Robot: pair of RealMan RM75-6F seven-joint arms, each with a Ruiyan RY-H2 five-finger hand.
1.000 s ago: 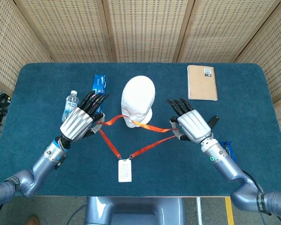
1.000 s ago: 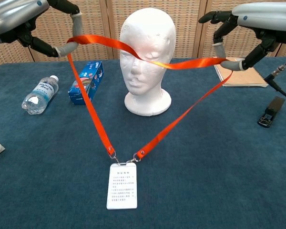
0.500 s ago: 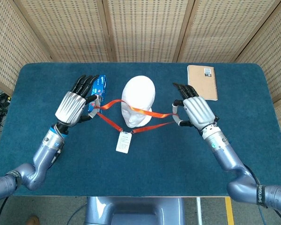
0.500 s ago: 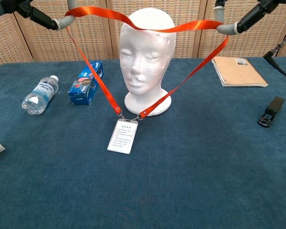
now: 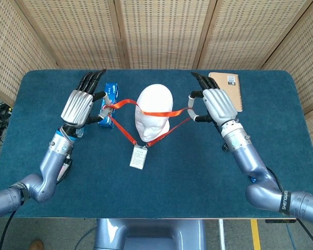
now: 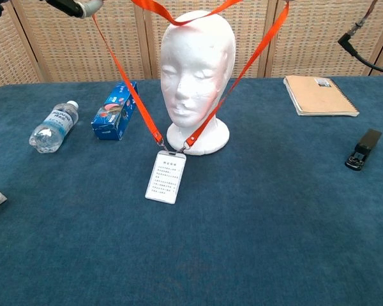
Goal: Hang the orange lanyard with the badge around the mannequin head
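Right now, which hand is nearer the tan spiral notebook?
The right hand. It sits just beside the tan spiral notebook's near-left edge, holding the orange lanyard. The left hand is across the white mannequin head, by the blue box.

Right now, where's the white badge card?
Chest view: the white badge card hangs from the orange lanyard, just front-left of the white mannequin head base.

Orange lanyard (image 5: 157, 113) stretched over upright white mannequin head (image 5: 154, 112), badge (image 6: 166, 178) hanging at its base.
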